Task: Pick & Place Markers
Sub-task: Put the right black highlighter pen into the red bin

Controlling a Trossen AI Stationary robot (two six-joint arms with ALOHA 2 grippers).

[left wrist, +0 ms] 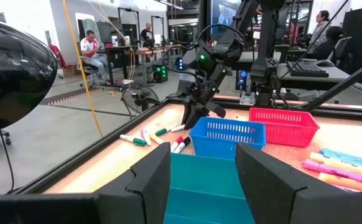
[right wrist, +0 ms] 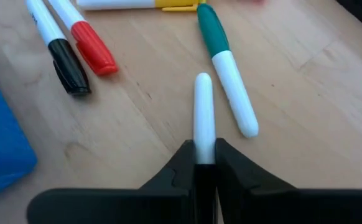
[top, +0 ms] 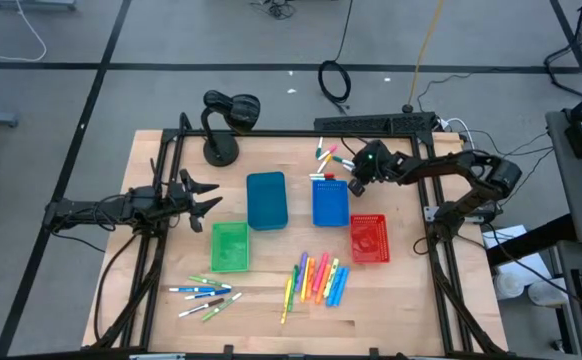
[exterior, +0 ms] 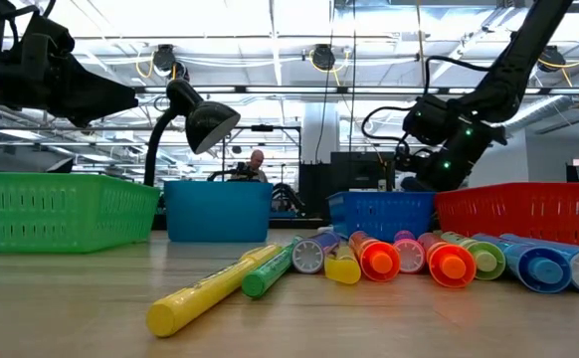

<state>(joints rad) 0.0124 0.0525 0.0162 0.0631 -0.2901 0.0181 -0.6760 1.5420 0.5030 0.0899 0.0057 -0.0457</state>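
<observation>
My right gripper (right wrist: 204, 160) is right of the table's middle, beside the blue bin (top: 330, 203). It is shut on a white-bodied marker (right wrist: 203, 106). Close by on the wood lie loose markers: a green-capped one (right wrist: 227, 68), a red-capped one (right wrist: 84, 37) and a black-capped one (right wrist: 60, 53). More markers lie near the front edge, a neon row (top: 319, 280) and a white-bodied bunch (top: 203, 295). My left gripper (top: 207, 196) hovers open and level at the table's left, by the green bin (top: 229, 245). My right gripper pinches the white marker's barrel (right wrist: 203, 142) between its two fingers, coming slanting down from the right. The marker runs forward out of the fingers, its rounded white end (right wrist: 203, 79) free. The fingers hide its other end. I cannot tell whether it is lifted clear of the wood.
A teal bin (top: 267, 200) stands mid-table and a red bin (top: 369, 238) to the right of the blue one. A black desk lamp (top: 226, 125) stands at the far left. A black frame (top: 301, 132) borders the tabletop. Bare wood lies between the bins and the front marker rows.
</observation>
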